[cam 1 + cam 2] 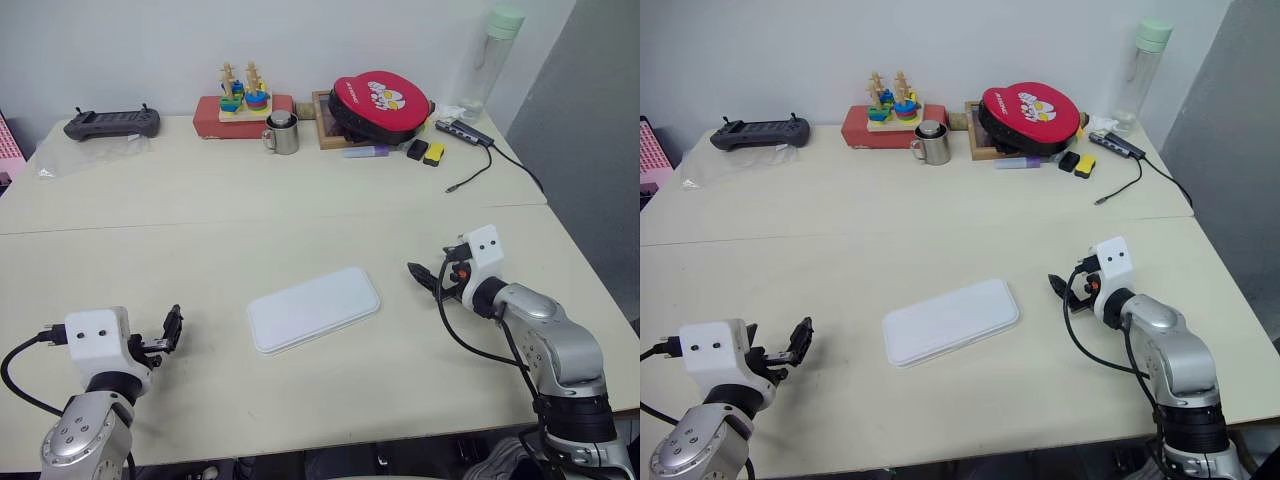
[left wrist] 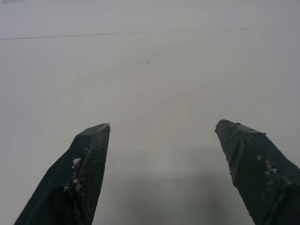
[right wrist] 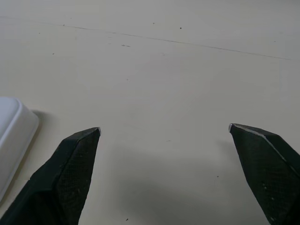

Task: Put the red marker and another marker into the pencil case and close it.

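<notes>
The pencil case [image 1: 313,309] is a flat white case lying closed in the middle of the table, tilted a little; one rounded corner [image 3: 11,136] shows in the right wrist view. The red marker and the other marker are hidden from view. My left gripper [image 1: 172,328] hovers low over bare table well to the left of the case, and its fingers [image 2: 91,154] stand wide open with nothing between them. My right gripper [image 1: 430,280] sits a short way to the right of the case, apart from it, fingers [image 3: 75,159] spread open and empty.
Along the back edge stand a black controller [image 1: 112,123], a ring-stacking toy on a red box [image 1: 243,100], a metal mug [image 1: 283,133], a red round pouch [image 1: 380,100], a purple marker [image 1: 365,151], a tall bottle [image 1: 490,60] and a cable [image 1: 490,165].
</notes>
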Action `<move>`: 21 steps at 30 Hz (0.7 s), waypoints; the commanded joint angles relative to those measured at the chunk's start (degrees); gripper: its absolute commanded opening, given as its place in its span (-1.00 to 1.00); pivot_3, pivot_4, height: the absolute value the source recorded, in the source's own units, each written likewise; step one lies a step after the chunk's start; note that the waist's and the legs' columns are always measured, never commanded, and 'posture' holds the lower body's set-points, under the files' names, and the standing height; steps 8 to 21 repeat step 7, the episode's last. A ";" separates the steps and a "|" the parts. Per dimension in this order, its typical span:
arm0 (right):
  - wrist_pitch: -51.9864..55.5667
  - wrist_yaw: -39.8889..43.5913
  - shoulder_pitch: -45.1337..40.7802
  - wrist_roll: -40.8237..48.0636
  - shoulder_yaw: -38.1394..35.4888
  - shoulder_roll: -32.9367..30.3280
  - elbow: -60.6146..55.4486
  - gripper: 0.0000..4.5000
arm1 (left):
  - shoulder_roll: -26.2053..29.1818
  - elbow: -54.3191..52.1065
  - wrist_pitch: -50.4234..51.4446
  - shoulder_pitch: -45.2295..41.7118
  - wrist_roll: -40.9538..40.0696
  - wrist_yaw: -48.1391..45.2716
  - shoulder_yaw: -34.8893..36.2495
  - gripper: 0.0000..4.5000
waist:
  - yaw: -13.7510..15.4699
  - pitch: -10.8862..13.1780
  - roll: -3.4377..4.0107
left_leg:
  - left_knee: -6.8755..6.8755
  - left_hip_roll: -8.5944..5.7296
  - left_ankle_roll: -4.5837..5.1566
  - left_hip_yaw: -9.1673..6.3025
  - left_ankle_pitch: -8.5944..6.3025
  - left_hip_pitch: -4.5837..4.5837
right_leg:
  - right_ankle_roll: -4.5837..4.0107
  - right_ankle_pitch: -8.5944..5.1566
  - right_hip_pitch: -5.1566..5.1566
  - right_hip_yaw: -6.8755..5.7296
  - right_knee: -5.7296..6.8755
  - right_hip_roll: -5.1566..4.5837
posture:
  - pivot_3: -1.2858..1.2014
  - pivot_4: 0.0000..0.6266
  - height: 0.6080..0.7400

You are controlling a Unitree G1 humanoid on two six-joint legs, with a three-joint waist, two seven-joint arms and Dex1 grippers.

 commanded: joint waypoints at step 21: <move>-1.31 -1.05 0.92 0.42 -0.95 0.39 -3.78 1.00 | -0.89 -1.18 -2.56 1.53 0.52 0.91 -1.02 0.99 | 0.04 -0.01 -0.02 | -0.52 0.01 -0.01 0.03 0.00 0.01 | 0.21 0.09 -0.04 -0.05 -0.31 -0.02 | 0.03 -0.52 1.00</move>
